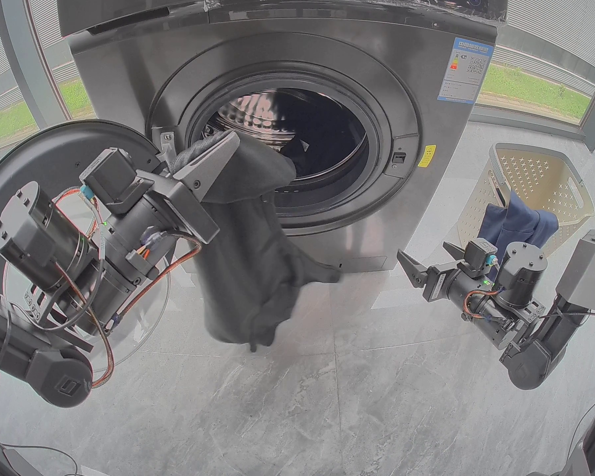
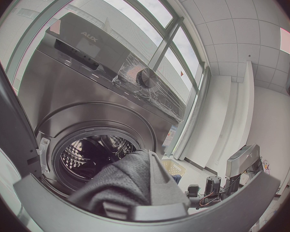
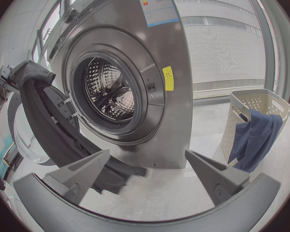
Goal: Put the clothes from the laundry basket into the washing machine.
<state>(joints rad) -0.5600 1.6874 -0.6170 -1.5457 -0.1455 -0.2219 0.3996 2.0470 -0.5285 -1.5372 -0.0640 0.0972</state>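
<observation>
Gripping a dark grey garment (image 1: 251, 272), my left tool (image 1: 206, 165) hung clamped at the washing machine's (image 1: 377, 80) open drum mouth, the cloth trailing toward the floor. My right tool (image 1: 430, 259) stood wide open, empty, near the laundry basket (image 1: 542, 173), where a blue garment (image 1: 519, 223) draped over the rim.

The washing machine (image 1: 403, 87) has a satin, brushed-metal front and a polished, dimpled steel drum (image 3: 109, 87). The dark garment (image 1: 251, 266) is matt knitted cloth. The laundry basket (image 1: 542, 173) is matt perforated plastic, the blue garment (image 1: 519, 223) smooth cloth. The floor tiles (image 1: 311, 404) look smooth, slightly glossy.
</observation>
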